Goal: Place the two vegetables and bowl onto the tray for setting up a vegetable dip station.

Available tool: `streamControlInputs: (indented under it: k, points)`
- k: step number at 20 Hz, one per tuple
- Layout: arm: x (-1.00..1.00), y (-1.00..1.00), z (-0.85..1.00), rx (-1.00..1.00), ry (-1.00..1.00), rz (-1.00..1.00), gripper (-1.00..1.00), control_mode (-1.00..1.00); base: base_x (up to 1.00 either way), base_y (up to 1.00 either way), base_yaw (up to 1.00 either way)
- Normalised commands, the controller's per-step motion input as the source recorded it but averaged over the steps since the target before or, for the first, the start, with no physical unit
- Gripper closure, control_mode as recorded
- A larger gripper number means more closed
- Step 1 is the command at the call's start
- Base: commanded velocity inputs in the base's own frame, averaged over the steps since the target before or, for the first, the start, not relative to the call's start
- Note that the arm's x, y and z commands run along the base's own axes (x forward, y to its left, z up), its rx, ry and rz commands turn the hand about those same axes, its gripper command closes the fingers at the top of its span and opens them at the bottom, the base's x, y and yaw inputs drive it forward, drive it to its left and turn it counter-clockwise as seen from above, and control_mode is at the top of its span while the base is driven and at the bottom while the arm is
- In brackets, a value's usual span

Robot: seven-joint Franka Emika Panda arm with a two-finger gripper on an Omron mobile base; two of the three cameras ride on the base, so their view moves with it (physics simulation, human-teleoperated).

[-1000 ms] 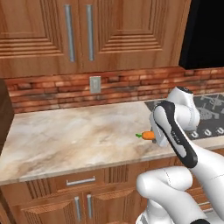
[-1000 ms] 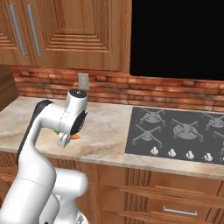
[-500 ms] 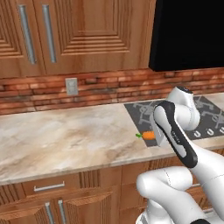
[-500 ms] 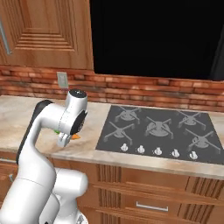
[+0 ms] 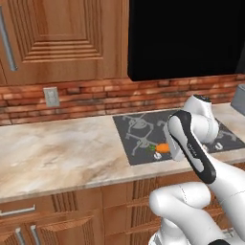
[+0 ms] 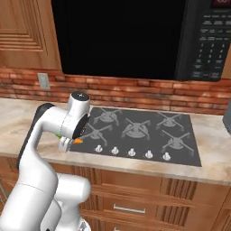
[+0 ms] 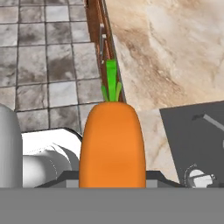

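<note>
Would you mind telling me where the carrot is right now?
The carrot is held in the tool, carried above the front left corner of the stovetop. In the left base view its orange body and green top show beside the arm.

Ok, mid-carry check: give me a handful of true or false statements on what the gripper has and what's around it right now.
1. The gripper is closed on the carrot. True.
2. The carrot's green top points away from the hand camera. True.
3. The carrot is lying on the marble counter. False: it is held in the gripper, over the front left part of the stovetop.
4. The blue tray sits on the stovetop beside the carrot. False: the stovetop carries just its burners and knobs.
5. A wall outlet is set in the brick backsplash to the left of the stovetop. True.
</note>
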Motion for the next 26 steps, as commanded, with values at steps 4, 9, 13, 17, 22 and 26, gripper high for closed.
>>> streamControlInputs:
  k: [4, 9, 13, 17, 22, 26]
  points:
    - [0.00, 0.00, 0.00, 0.00, 0.00, 0.00, 1.00, 1.00, 0.12, -0.62, 0.00]
    - [0.00, 0.00, 0.00, 0.00, 0.00, 0.00, 1.00, 1.00, 0.12, -0.61, 0.00]
    - [0.00, 0.00, 0.00, 0.00, 0.00, 0.00, 1.00, 1.00, 0.14, -0.60, 0.00]
    - [0.00, 0.00, 0.00, 0.00, 0.00, 0.00, 1.00, 1.00, 0.14, -0.60, 0.00]
    - [0.00, 0.00, 0.00, 0.00, 0.00, 0.00, 1.00, 1.00, 0.13, -0.61, 0.00]
    - [0.00, 0.00, 0.00, 0.00, 0.00, 0.00, 1.00, 1.00, 0.12, -0.61, 0.00]
